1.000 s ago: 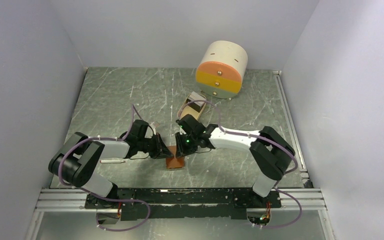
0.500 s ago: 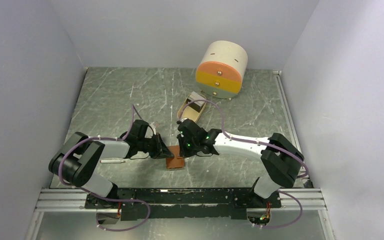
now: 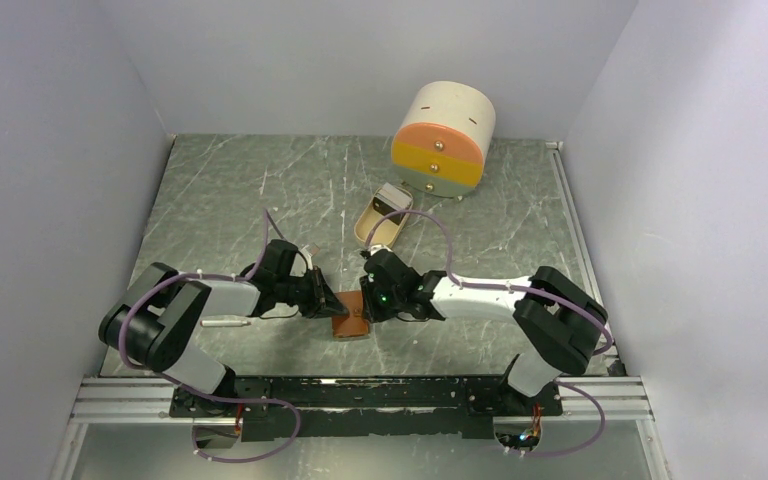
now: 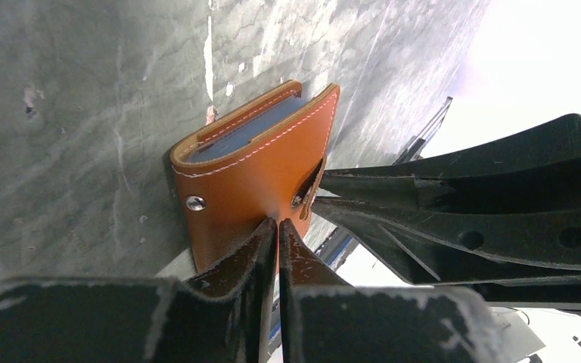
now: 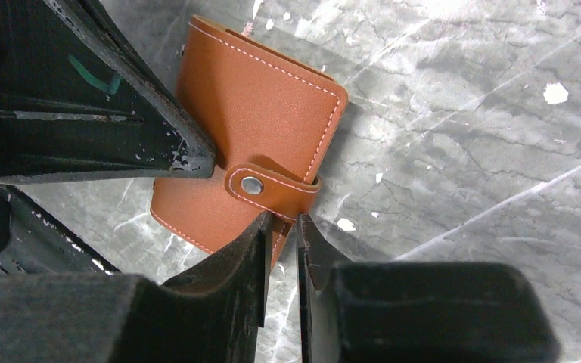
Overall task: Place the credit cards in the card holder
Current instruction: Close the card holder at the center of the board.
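- The left black two-finger gripper (image 4: 278, 224) is squeezed shut. Its tips touch the small orange-brown leather card holder (image 4: 250, 170). I cannot tell if a thin bit of leather is pinched between them.
- The right black two-finger gripper (image 5: 283, 221) has its fingers close together, right under the brown leather snap tab (image 5: 276, 189). A sliver of leather shows in the gap, but I cannot tell if it is being squeezed.
- The card holder is folded and sits on the grey marbled table (image 3: 260, 190). Seen from above, the left gripper is at about its 9 o'clock and the right one at about its 2 o'clock.
- I think the step now is working the tab.
- To do it well, the left gripper should stop the holder from sliding. The right one should grab just the tab end and pull softly away from the round metal button (image 5: 252, 184). A hard tug could drag the whole holder along.
- Inside the fold there are blue-grey edges (image 4: 246, 130). They may be the credit cards or only pockets; it is hard to tell.
- Near 12 o'clock from the holder lies a beige oval tray (image 3: 364, 226). It has something dark and something pale in it, too small to name.
- At 1 o'clock, farther off, stands a round cream-and-orange drawer box (image 3: 442, 140).
- At 9 o'clock, past the left arm, lies a thin white stick (image 3: 225, 323).
- The black fingers hide the holder's near edge in both wrist views.
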{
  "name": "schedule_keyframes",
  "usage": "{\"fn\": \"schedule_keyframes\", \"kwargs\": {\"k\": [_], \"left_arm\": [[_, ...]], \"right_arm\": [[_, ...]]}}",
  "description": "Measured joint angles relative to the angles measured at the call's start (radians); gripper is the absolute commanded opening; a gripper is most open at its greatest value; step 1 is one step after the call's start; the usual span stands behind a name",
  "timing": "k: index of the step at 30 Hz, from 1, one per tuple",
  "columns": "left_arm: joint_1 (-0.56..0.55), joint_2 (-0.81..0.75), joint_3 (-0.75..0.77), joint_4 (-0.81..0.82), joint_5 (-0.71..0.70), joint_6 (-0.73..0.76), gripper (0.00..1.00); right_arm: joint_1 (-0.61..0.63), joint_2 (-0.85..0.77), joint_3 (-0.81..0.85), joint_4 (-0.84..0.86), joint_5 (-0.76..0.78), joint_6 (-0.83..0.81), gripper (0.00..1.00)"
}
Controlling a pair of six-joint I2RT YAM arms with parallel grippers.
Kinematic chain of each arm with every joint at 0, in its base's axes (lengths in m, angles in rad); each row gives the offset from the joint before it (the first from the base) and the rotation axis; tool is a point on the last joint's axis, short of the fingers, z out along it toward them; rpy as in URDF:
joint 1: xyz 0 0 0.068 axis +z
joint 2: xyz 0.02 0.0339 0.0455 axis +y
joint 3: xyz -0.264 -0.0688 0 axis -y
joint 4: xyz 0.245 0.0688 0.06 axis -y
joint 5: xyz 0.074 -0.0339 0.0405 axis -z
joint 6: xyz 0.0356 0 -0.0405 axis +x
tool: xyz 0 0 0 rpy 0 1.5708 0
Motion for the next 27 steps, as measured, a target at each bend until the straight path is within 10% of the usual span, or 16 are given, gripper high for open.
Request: {"fn": "schedule_keyframes", "kwargs": {"k": [19, 27], "left_arm": [[-0.025, 0.023, -0.002, 0.029, 0.023, -0.033, 0.10], [-0.025, -0.069, 0.115, -0.250, -0.060, 0.060, 0.19]], "right_arm": [[-0.023, -0.030, -0.007, 0.050, -0.005, 0.029, 0.18], [-0.039, -0.013, 0.042, 0.026, -0.019, 0.039, 0.20]]}}
